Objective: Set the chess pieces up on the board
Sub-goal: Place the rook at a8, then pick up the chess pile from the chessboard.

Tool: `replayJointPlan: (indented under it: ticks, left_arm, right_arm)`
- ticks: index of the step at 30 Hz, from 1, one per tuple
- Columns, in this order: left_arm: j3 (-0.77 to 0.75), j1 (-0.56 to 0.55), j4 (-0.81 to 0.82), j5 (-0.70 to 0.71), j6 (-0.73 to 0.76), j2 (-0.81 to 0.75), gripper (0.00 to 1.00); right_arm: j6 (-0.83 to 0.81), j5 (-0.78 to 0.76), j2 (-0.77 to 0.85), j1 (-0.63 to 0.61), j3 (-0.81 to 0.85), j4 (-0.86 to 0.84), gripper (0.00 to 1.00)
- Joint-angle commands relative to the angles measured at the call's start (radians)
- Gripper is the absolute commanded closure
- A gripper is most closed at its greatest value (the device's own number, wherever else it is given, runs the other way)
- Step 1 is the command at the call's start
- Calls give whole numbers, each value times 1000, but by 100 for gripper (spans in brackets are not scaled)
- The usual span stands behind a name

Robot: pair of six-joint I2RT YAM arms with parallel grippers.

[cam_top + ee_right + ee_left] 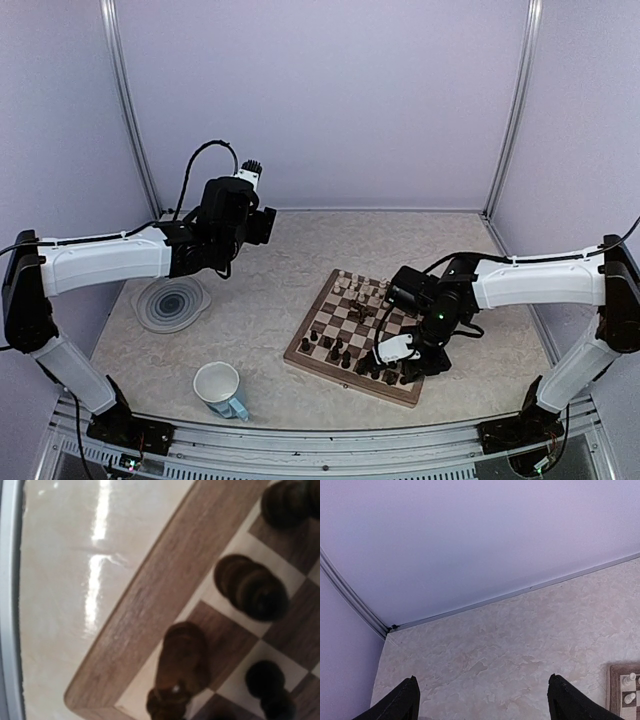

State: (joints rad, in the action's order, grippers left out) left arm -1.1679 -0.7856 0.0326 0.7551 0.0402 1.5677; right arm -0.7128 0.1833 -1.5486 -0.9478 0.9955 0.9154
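Starts at the right gripper [385, 357], hanging low over the near right corner of the chessboard [150, 595]. Nearly closed, but cannot tell whether pinching anything: its own wrist view, close and blurred, shows only board and pieces. Directly beneath it, a dark brown chess piece [182, 665] on the corner square, just inside the light-brown wooden border. Next along that border, a second dark piece [252, 587], then a third dark piece [285, 502] cut off by the frame's edge, each on its own square. One row inward, a fourth dark piece [267, 687]. Outside the border, bare marbled table [60, 605] streaked with glare.

Farther out from this gripper, seen from overhead: more dark pieces scattered over the near half of the board, a few in the middle, and cream-white pieces [358, 290] gathered along the far edge. Well off to its left, standing on the table, a white mug [218, 388]; beyond the mug, a round grey swirl-patterned plate [170, 300].

Then the left gripper [482, 690], raised above the table with the board well off to its right. Fingers [402, 702] spread wide, nothing between them. Ahead of it, only tabletop and the pale back wall [470, 540]; at its far right, a corner of the board carrying two cream-white pieces.
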Motion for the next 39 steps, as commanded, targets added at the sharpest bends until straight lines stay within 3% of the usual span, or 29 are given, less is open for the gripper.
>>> replayJointPlan:
  ticks: [1, 24, 27, 34, 39]
  left_arm:
    - [-33, 6, -18, -19, -20, 13, 13]
    - [-45, 5, -30, -25, -29, 31, 13]
    - [-45, 5, -30, -36, -27, 35, 13]
    - [-75, -42, -133, -208, 19, 25, 14]
    - [-105, -57, -208, -496, 15, 0, 17]
  right_arm:
    - [1, 1, -13, -17, -17, -7, 81]
    - [11, 50, 22, -18, 19, 0, 75]
    - [-13, 67, 65, 3, 60, 18, 71]
    - [-43, 215, 112, 177, 212, 14, 65]
    - [41, 183, 35, 253, 214, -148, 71]
